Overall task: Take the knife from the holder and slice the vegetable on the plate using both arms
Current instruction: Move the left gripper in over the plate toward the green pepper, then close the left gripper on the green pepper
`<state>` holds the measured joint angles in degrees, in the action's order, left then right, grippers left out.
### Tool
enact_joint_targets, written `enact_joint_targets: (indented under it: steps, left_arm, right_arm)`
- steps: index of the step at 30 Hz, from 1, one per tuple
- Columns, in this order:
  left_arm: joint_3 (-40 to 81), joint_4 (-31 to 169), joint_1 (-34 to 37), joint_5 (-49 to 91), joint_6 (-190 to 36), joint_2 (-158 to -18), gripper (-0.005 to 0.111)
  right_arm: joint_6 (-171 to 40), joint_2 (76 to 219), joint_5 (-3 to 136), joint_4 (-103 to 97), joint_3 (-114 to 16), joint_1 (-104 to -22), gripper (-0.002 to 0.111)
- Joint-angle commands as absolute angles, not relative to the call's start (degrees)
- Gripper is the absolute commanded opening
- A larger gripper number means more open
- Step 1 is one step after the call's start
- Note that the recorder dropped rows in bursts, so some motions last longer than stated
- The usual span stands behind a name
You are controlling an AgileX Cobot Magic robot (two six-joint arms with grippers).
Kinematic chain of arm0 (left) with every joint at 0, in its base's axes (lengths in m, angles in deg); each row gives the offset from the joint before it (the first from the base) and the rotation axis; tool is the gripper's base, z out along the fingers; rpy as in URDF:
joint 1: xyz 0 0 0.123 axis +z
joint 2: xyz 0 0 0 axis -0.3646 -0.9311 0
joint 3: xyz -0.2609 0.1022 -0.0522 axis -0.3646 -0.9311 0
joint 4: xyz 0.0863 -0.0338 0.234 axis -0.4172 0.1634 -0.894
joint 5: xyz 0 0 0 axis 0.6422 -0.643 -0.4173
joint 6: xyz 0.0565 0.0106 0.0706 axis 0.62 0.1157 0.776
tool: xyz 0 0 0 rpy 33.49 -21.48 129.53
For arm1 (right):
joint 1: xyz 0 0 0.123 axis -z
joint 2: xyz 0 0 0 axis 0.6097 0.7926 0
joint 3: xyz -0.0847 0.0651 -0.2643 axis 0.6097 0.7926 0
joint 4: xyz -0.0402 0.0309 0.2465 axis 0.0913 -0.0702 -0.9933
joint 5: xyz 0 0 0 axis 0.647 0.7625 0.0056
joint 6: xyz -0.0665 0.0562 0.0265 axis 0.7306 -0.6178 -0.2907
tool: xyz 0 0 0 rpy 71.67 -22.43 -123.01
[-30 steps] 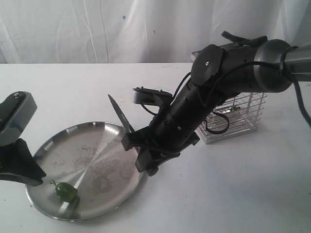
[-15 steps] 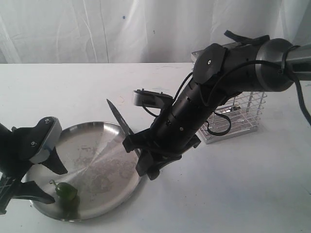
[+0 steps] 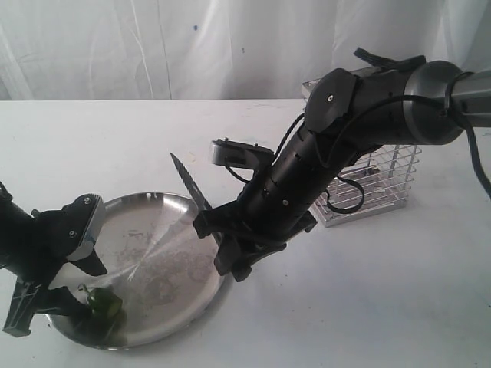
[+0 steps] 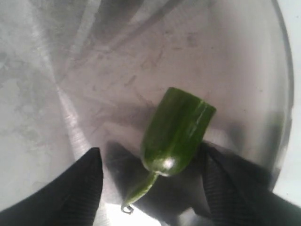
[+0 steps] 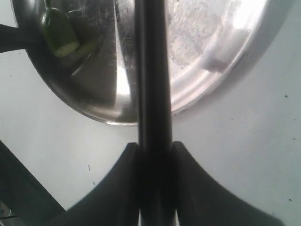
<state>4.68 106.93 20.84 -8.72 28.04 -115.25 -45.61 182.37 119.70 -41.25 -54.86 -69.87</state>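
**Knife raised over the plate, pepper framed between my left fingers**

My right arm [image 3: 360, 115] stretches from beside the holder [image 3: 374, 184] toward the plate [image 3: 165, 211], which sits on the white table [image 3: 368, 307]. My right gripper [image 5: 153, 155] is clamped tight on the knife [image 3: 190, 182], blade tilted up over the plate's far rim. My left gripper [image 4: 150, 176] hangs spread wide at the plate's near edge, gripping nothing. The vegetable [image 4: 176, 132], a green pepper with one cut end, lies on the plate between those fingers [image 4: 75, 193], its curved stem pointing toward my wrist.
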Motion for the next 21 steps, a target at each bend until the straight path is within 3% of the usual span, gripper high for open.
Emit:
enact_joint_targets:
  steps: [1,8,15,21]
  left_arm:
    - [4.7,112.8,20.6,-9.2,37.3,-116.9,0.057]
    - [4.7,115.8,20.6,-9.0,37.3,-117.4,0.036]
    - [4.7,129.8,20.6,-11.6,37.2,-116.9,0.000]
    - [4.7,138.3,20.6,-5.4,32.8,-116.9,0.000]
  right_arm:
    - [-45.4,181.5,119.1,-41.7,-54.7,-69.5,0.000]
    - [-45.4,181.5,119.1,-41.7,-54.7,-69.5,0.000]
    - [-45.4,181.5,119.1,-41.7,-54.7,-69.5,0.000]
    - [-46.9,181.5,117.5,-41.7,-54.7,-69.5,0.000]
